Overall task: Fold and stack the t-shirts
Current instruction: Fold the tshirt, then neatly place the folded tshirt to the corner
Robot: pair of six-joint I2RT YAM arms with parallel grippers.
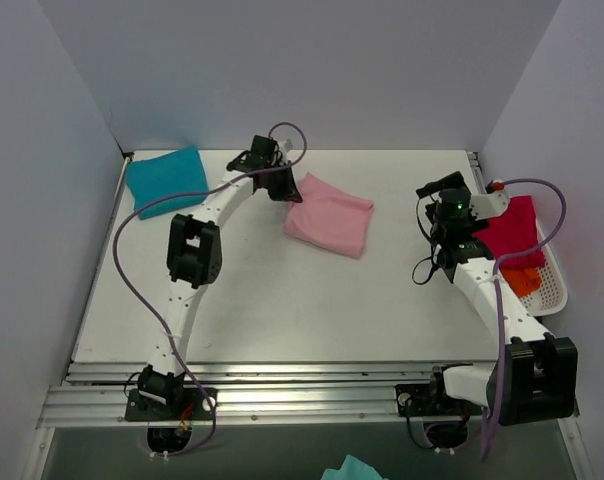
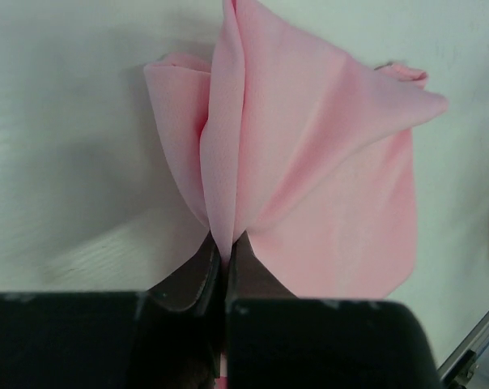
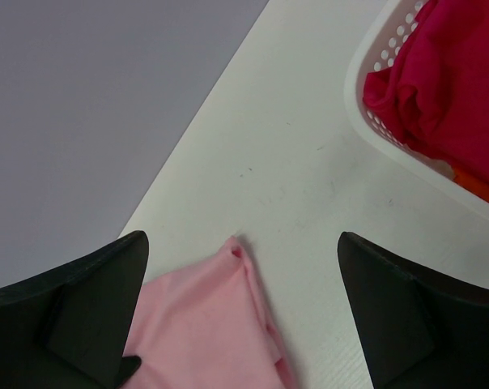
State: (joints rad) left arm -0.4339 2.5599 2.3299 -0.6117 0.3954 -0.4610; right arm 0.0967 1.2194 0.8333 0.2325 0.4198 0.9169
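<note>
The pink t-shirt (image 1: 329,226) is lying folded near the middle of the white bench (image 1: 282,310). The left gripper (image 1: 284,190) is sitting right at its far left corner, with the arm arching over from the near edge. The teal t-shirt (image 1: 167,179) is lying folded in the far left corner, well apart. The right gripper (image 1: 437,190) is hanging over bare bench between the pink t-shirt and the white basket (image 1: 554,290). The basket is holding the magenta t-shirt (image 1: 512,228), with the orange t-shirt (image 1: 523,281) peeking out at its near side.
</note>
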